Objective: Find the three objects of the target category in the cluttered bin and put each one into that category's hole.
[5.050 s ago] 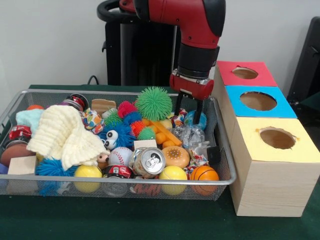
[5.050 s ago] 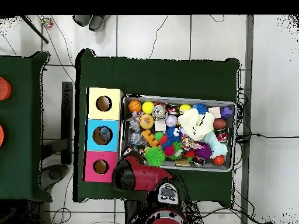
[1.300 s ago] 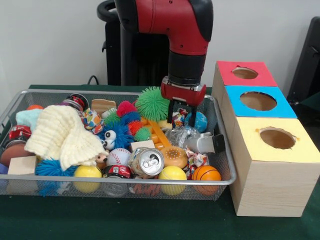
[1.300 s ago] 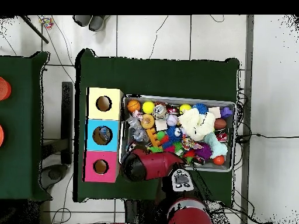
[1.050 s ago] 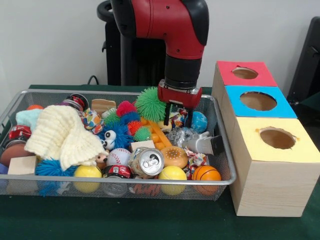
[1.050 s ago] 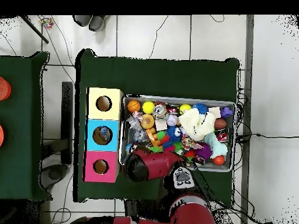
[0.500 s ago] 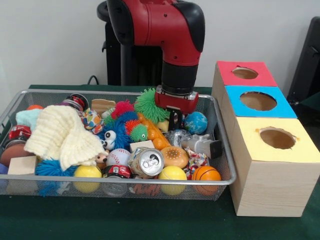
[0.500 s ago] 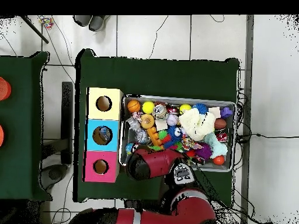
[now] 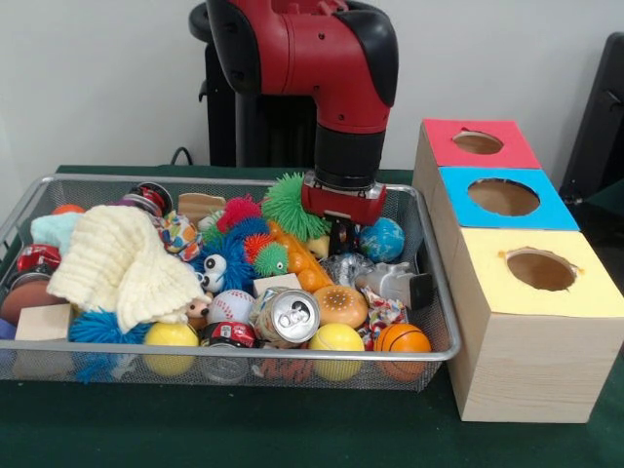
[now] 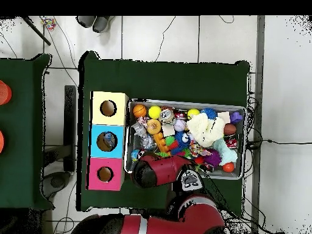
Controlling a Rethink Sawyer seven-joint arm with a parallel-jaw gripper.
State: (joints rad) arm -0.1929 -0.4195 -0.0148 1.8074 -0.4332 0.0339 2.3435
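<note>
Your bin (image 9: 29, 210) is a wire mesh tray sitting on the green table (image 9: 292, 434), with the three boxes lined up touching its side so that anything lifted out needs only a short carry to a hole. The red box (image 9: 478, 143), blue box (image 9: 502, 198) and yellow box (image 9: 539, 271) each have one round opening on top; from overhead something already seems to lie inside the blue one, though you cannot tell what. Nothing marks which category is the target, so you cannot say which three things are wanted; they are presumably somewhere in the heap.

The heap is mixed and piled: a cream knit cloth (image 9: 122, 263) drapes over the toys at one end and hides what is under it, cans lie on their sides, such as the silver can (image 9: 288, 315), and balls have rolled to the near wall, like the basketball (image 9: 398, 339).

The arm (image 9: 322, 58) comes in high, bends at the elbow and drops straight down, wrist vertical. The claw (image 9: 340, 234) is sunk among the clutter at the box end of the bin, between the green spiky ball (image 9: 292, 203) and the globe ball (image 9: 381, 239), just over a crinkled wrapper (image 9: 343, 266). It has closed, but its tips are buried, so you cannot tell whether it is holding anything.
</note>
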